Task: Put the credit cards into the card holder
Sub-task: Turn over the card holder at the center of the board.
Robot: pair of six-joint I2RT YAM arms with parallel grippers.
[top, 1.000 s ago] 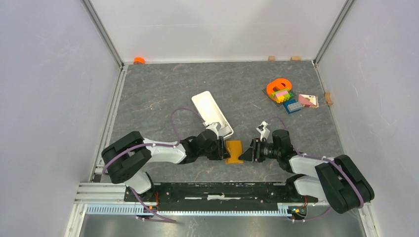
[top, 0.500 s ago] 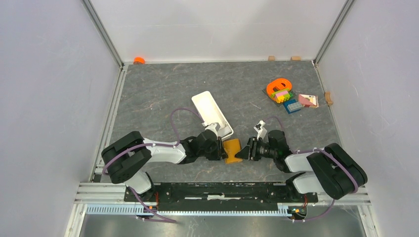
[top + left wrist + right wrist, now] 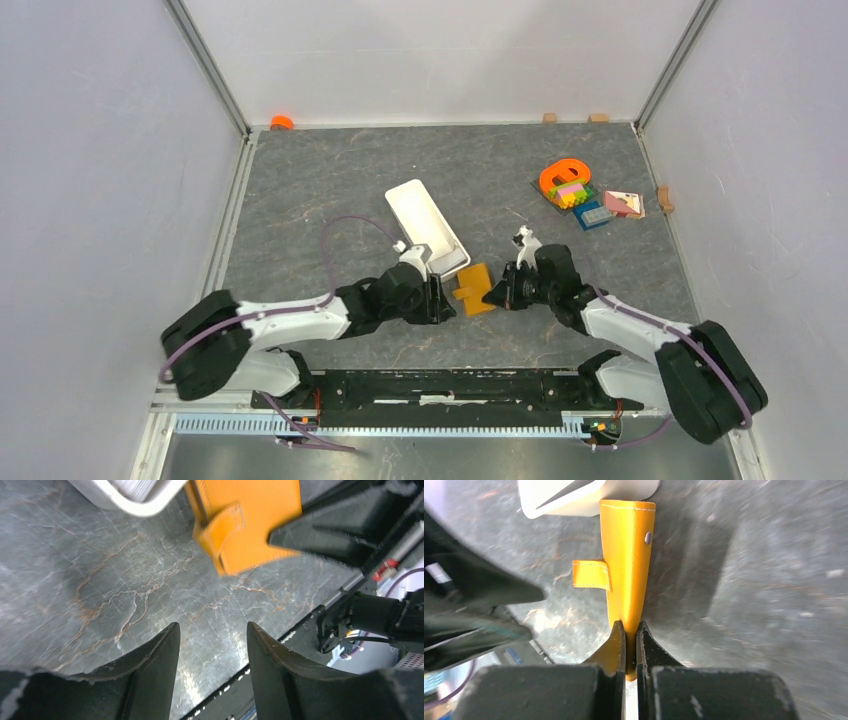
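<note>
**Right pincer grips the folded card holder beside the tray**

The right pincer (image 3: 630, 630) is pressed together on the near edge of the card holder (image 3: 626, 555), with only the thin orange leather between its two fingers. The holder is folded shut. Its snap tab (image 3: 591, 574) sticks out loose to one side, and a small metal stud (image 3: 648, 538) shows on the face. The far end of the holder sits just beside the near corner of a white tray (image 3: 589, 497). Whether the holder rests on the worktop (image 3: 749, 580) or hangs just above it cannot be told.

The left pincer (image 3: 212, 630) is spread, with nothing between its fingers, low over bare grey worktop. The card holder (image 3: 250, 520) lies beyond its fingertips, apart from them.

From above, the two pincers face each other near the middle of the worktop (image 3: 330, 180), left pincer (image 3: 447, 303) and right pincer (image 3: 497, 296), with the card holder (image 3: 475, 289) between them. The tray (image 3: 425, 225) runs slantwise away from the holder. Well apart, toward the far right corner, lies a cluster of colourful pieces (image 3: 580, 195).
</note>
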